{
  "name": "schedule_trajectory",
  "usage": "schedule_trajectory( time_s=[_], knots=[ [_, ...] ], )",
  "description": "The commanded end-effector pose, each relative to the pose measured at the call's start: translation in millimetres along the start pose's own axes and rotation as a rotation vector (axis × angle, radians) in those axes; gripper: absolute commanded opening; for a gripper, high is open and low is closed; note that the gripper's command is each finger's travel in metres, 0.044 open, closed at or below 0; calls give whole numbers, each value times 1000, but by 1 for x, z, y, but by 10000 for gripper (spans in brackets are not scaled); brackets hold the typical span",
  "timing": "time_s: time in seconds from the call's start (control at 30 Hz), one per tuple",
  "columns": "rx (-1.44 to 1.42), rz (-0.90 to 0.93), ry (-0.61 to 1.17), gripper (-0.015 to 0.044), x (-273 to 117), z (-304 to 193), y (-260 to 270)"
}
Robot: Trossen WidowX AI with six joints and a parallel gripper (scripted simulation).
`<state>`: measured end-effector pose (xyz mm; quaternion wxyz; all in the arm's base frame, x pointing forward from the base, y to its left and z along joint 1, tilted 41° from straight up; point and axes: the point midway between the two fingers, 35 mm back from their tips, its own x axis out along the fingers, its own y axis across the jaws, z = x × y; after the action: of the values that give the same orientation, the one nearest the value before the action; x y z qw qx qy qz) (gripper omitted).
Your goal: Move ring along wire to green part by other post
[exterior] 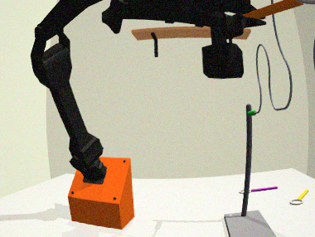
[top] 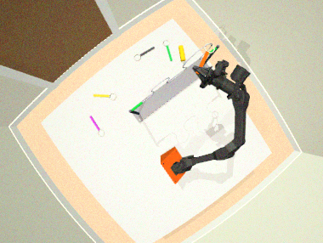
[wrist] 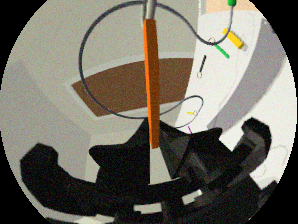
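My gripper (top: pixel 199 70) (exterior: pixel 254 18) (wrist: pixel 149 120) is shut on the orange handle (top: pixel 204 59) (exterior: pixel 275 7) (wrist: pixel 151 75). The ring (wrist: pixel 149 9) is edge-on at the handle's far end in the wrist view; in the exterior view it is cut off at the top right. The grey wire (exterior: pixel 269 70) (wrist: pixel 81 60) crosses at the ring; whether they touch I cannot tell. In the top view the ring is close to the green part (top: pixel 212 50) (wrist: pixel 231 2) by the upper right post (top: pixel 217 48). The other green part (top: pixel 137 106) (exterior: pixel 252 113) is by the lower left post (top: pixel 134 112) (exterior: pixel 248 157).
The grey base plate (top: pixel 166 93) (exterior: pixel 249 227) (wrist: pixel 250 70) lies under the wire. A yellow block (top: pixel 182 53) (wrist: pixel 233 38) and several small rings with coloured handles lie behind it. The orange base block (top: pixel 175 176) (exterior: pixel 95 211) carries the arm.
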<state>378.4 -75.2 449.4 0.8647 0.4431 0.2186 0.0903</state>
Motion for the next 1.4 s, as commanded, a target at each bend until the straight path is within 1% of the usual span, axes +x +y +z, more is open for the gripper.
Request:
schedule_trajectory(
  time_s=[0.0,1.37],
  knots=[
    [-51,-22,-6,-150,0,1,0],
    [-518,-269,-30,-150,-1,6,-16]
  ],
)
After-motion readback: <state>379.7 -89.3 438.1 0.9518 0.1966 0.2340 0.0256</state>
